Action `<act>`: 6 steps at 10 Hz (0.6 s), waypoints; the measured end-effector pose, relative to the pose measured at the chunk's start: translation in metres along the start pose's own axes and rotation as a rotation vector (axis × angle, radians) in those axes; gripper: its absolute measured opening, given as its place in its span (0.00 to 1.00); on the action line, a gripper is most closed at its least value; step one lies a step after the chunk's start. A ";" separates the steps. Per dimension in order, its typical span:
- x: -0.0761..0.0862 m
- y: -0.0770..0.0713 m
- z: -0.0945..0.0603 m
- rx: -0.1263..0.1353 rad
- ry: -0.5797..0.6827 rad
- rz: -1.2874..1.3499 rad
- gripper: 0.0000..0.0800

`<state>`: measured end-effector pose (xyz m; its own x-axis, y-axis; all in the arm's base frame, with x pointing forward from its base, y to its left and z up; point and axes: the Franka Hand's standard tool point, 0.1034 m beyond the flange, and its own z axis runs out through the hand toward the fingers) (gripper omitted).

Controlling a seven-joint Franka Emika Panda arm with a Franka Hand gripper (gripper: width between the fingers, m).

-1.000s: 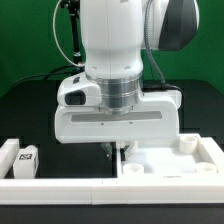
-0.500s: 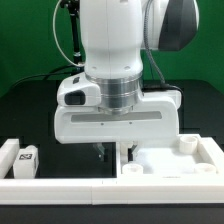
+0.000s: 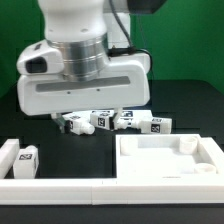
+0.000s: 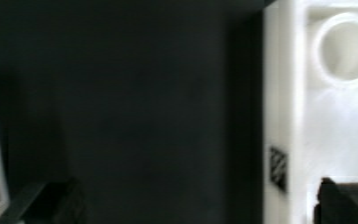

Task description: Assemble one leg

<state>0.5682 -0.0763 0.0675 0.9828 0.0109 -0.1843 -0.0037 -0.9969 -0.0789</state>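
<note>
gripper (image 4: 194, 199) | fingers (image 4: 345, 193) are seen set wide apart in the wrist view, nothing held | several legs (image 3: 103, 120) are laid in a row at frame centre, behind the tray panel (image 3: 165, 178) | another leg (image 3: 27, 160) is seen lower left

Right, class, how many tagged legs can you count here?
4. Three in a row behind the square panel: first leg, second leg, third leg. A fourth leg sits beside the rail, at the exterior view's left. The arm may hide more.
</note>
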 end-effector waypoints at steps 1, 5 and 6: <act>0.001 0.005 0.002 0.001 -0.003 -0.014 0.81; 0.000 0.004 0.003 0.001 -0.006 -0.018 0.81; -0.001 0.022 0.009 0.000 -0.040 -0.033 0.81</act>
<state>0.5653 -0.0977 0.0571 0.9742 0.0467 -0.2208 0.0283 -0.9959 -0.0855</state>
